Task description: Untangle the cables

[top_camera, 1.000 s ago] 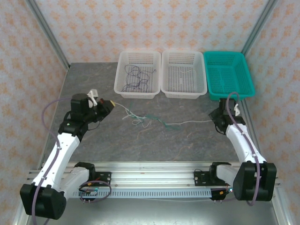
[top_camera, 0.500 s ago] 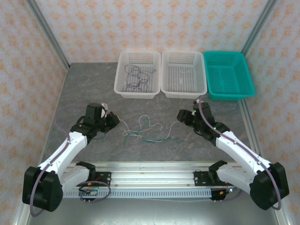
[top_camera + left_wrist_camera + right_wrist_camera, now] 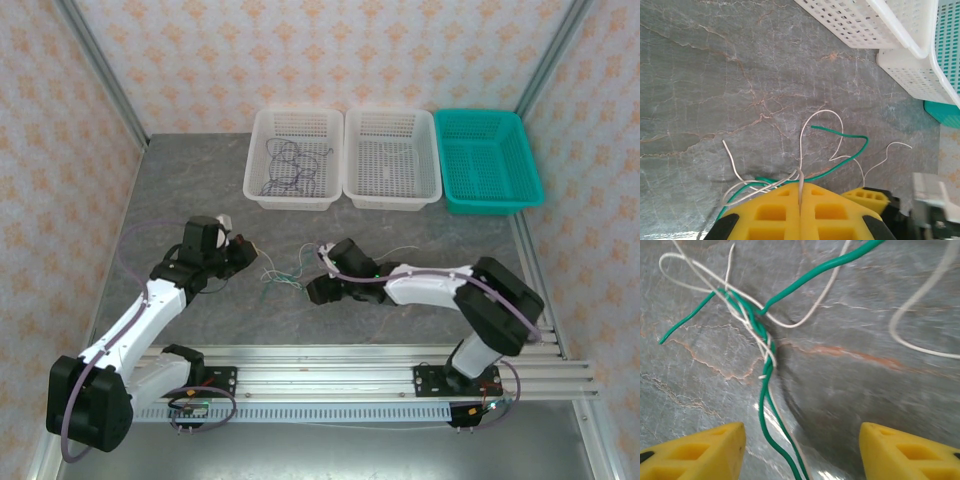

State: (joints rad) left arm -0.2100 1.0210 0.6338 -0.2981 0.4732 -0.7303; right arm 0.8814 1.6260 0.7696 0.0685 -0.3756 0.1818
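A tangle of thin white and green cables (image 3: 284, 277) lies on the grey table between my two grippers. My left gripper (image 3: 247, 252) sits at its left end, and in the left wrist view its yellow fingers (image 3: 770, 212) are pressed together, shut on a white cable (image 3: 801, 177). A green cable (image 3: 852, 156) loops away just beyond them. My right gripper (image 3: 318, 290) hangs low over the tangle's right side and stands open (image 3: 802, 455). The twisted green cable (image 3: 765, 390) and white cable (image 3: 771, 354) run between its fingertips (image 3: 705, 452), touching neither. A dark purplish cable (image 3: 290, 168) lies coiled in the left white basket.
Three baskets line the back: a white one (image 3: 262, 190) with the dark coil, a white one (image 3: 430, 185) in the middle, and a teal one (image 3: 530, 180) at the right. The right arm (image 3: 430, 285) stretches across the table's middle. Patterned walls close the sides.
My right arm swung from the table's right edge leftward to the tangle, and its gripper opened. The cables, stretched out before, bunched toward the left. The left gripper shifted slightly right, still shut.
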